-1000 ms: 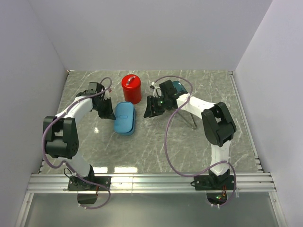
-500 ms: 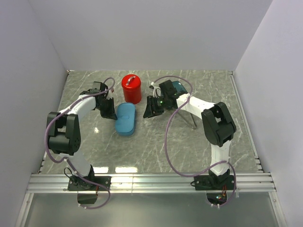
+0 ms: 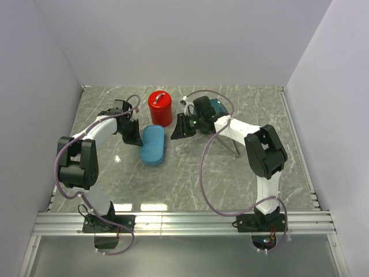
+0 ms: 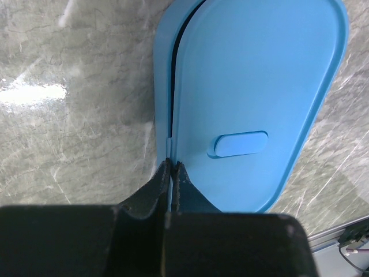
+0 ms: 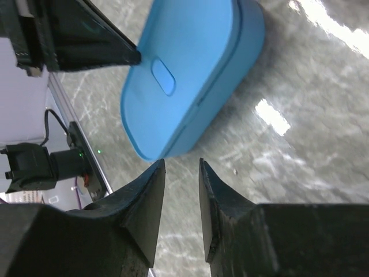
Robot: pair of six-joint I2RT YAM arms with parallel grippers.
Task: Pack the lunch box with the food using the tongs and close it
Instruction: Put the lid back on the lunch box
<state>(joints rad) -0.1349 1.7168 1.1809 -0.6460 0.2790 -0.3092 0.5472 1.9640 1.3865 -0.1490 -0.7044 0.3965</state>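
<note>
Your left gripper (image 3: 131, 137) is closed, its tips pressed together against the left rim of the one shallow light-blue plastic lunch box (image 3: 153, 145). The box lies left of the grey marbled desk's (image 3: 259, 115) middle. Its flat blue lid (image 4: 253, 86) with the oval recess covers it, so the inside is hidden. Only the left wrist view shows a dark slit between lid and box along that rim.

One red cylindrical canister (image 3: 160, 107) stands just beyond the box, toward the far edge.

Your right gripper (image 3: 177, 128) hangs just right of the box, jaws slightly apart and holding nothing. Behind that arm, one dark teal plate (image 3: 218, 104) is mostly hidden. Only a short stretch of the slim silver tongs (image 3: 236, 148) shows.
</note>
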